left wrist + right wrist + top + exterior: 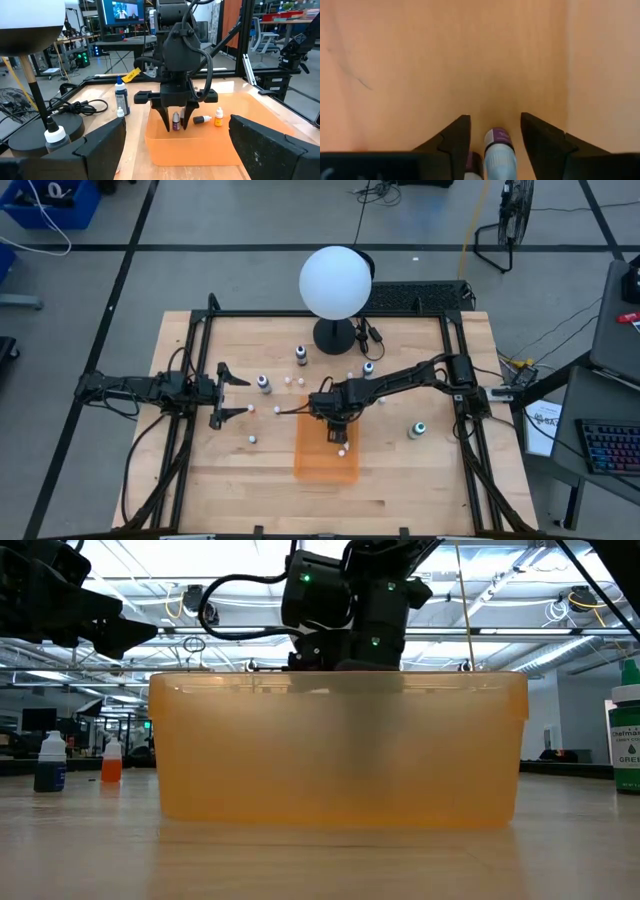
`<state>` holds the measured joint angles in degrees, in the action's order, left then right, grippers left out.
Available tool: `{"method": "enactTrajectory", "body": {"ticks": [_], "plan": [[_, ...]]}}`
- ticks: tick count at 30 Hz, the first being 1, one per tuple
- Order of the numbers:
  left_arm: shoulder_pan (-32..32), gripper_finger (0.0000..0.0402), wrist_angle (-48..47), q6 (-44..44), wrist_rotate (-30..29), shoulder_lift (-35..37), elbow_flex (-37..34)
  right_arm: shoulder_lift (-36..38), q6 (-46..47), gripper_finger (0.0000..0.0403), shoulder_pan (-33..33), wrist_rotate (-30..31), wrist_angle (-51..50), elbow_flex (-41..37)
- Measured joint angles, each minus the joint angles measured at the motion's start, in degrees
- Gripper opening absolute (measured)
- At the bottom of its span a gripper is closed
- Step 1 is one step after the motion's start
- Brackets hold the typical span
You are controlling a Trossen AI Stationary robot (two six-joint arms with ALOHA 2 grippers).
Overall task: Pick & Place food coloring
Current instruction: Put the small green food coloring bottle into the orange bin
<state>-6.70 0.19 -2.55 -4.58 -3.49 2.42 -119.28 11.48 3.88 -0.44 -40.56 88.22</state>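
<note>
My right gripper hangs open, pointing down into a translucent orange bin. A tiny purple-labelled food coloring bottle with a whitish top stands between its fingers, and a gap shows on each side of it. In the bin beside it are a dark bottle lying on its side and a small upright orange one. More bottles stand on the table: dark ones, a green-topped one, and tiny whitish ones. My left gripper waits open at the table's left side.
A big white globe lamp on a black base stands at the far middle, with its cable beside it. The black frame rails run along the table's left and right sides. The bin sits near the table's middle, with bare wood to its left and right.
</note>
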Motion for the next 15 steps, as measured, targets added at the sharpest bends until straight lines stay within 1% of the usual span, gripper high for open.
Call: {"method": "enactTrajectory", "body": {"ticks": [4,8,15], "plan": [[-0.01,0.0351,0.0,0.0,-0.01,0.0,0.0,0.03,-0.1,0.0182,0.0,0.07,-0.65,1.48],[0.0,0.0351,0.0,0.0,0.0,0.0,0.0,0.08,-0.01,0.0187,0.0,0.08,-4.18,4.19],[-0.02,0.0351,0.0,0.0,0.0,0.0,0.0,2.42,5.25,0.0181,1.14,-0.68,-18.4,7.8]]}}
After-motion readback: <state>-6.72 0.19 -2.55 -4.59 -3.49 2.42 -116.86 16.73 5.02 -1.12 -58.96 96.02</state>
